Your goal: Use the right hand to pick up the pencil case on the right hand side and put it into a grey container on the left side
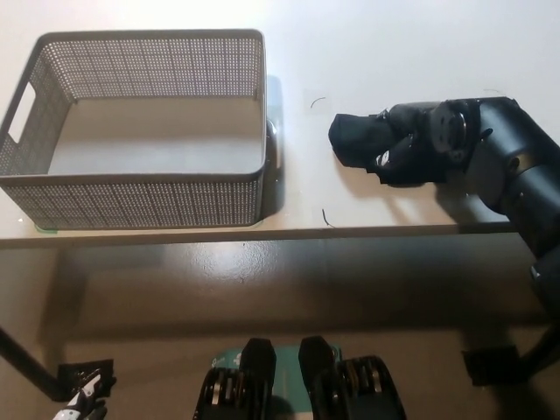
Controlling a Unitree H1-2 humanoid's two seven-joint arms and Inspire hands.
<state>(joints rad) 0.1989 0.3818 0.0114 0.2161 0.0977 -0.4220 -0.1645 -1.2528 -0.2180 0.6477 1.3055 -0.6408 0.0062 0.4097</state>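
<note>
At centre right of the frame the black right hand (418,144) lies over the black pencil case (357,142) on the white table (394,52), fingers open around it. It looks wise to close the grip before lifting toward the grey perforated basket (131,188) at upper left. The white left hand (79,405) peeks in at the bottom-left corner; whether it is open, I can't tell.

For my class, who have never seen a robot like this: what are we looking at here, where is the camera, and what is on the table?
The camera sits on a humanoid robot's head, looking steeply down at a pale table. On the left stands an empty grey container with mesh walls. On the right lies a black pencil case. The robot's black right hand lies over it, apparently not yet gripping it, though black on black hides the fingers. Its white left hand rests low at the bottom left, barely in view.
</note>
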